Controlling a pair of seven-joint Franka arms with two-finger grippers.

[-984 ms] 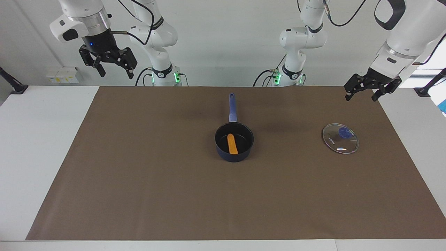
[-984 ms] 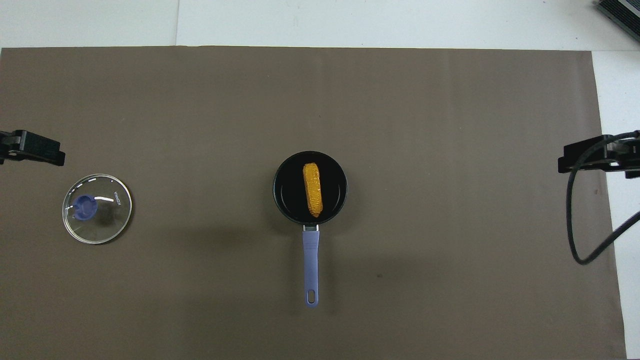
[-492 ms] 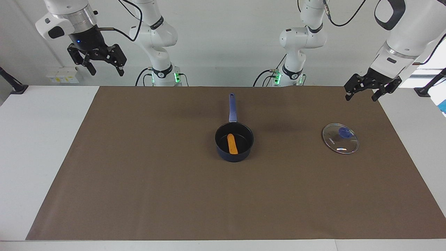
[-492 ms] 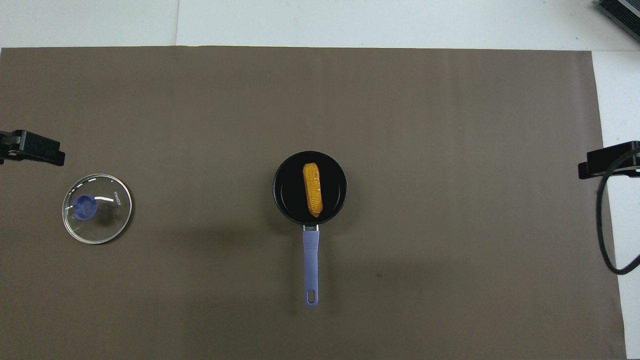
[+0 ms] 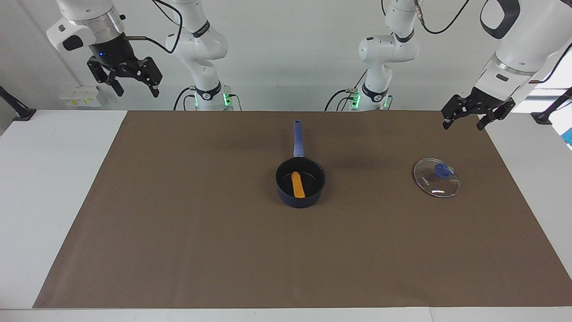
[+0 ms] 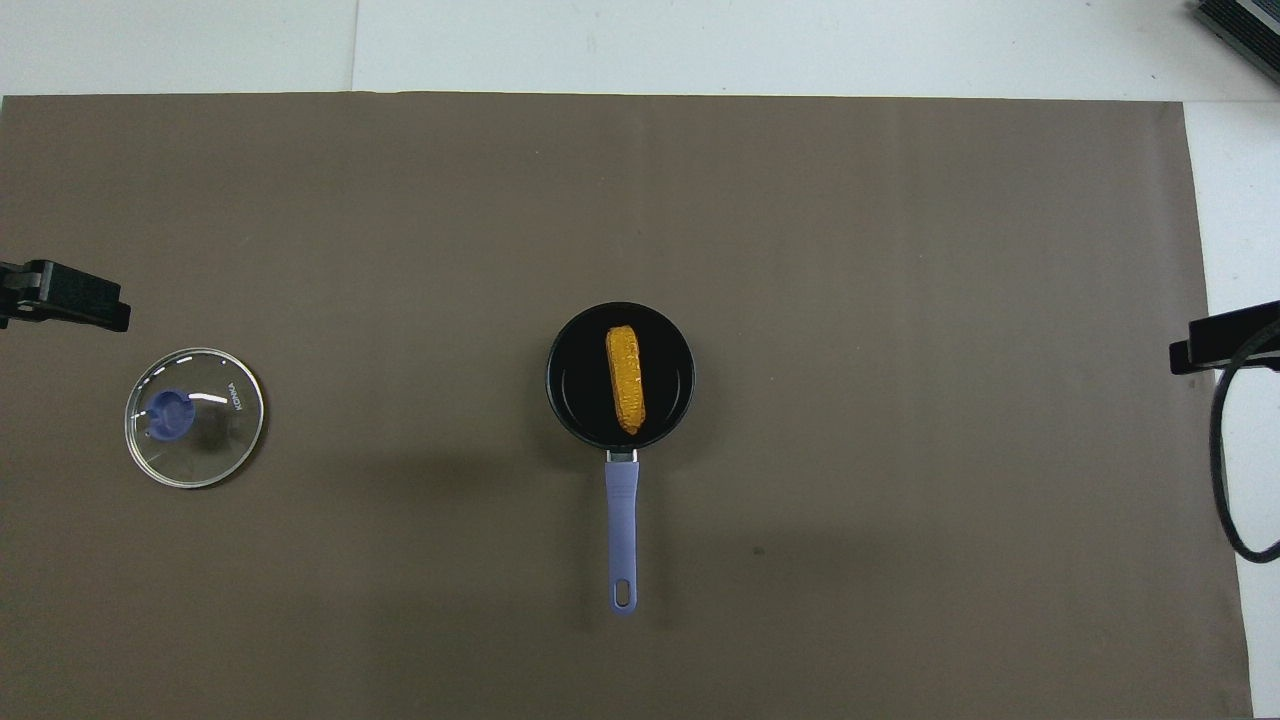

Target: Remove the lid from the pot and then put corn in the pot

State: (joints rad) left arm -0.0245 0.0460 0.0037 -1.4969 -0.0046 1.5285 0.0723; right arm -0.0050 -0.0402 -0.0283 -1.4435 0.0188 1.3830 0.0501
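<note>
Right gripper [image 5: 132, 88] barely shifted (fingers apart)

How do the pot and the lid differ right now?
The pot is opaque dark blue; the lid is clear glass.
The pot holds the corn; the lid lies flat, bare, toward the left arm's end.
The pot has a long handle; the lid has a knob.
Both rest on the brown mat, ungripped.

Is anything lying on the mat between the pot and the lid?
Nothing. In both views only bare brown mat separates the pot, which holds the corn, from the lid toward the left arm's end.
</note>
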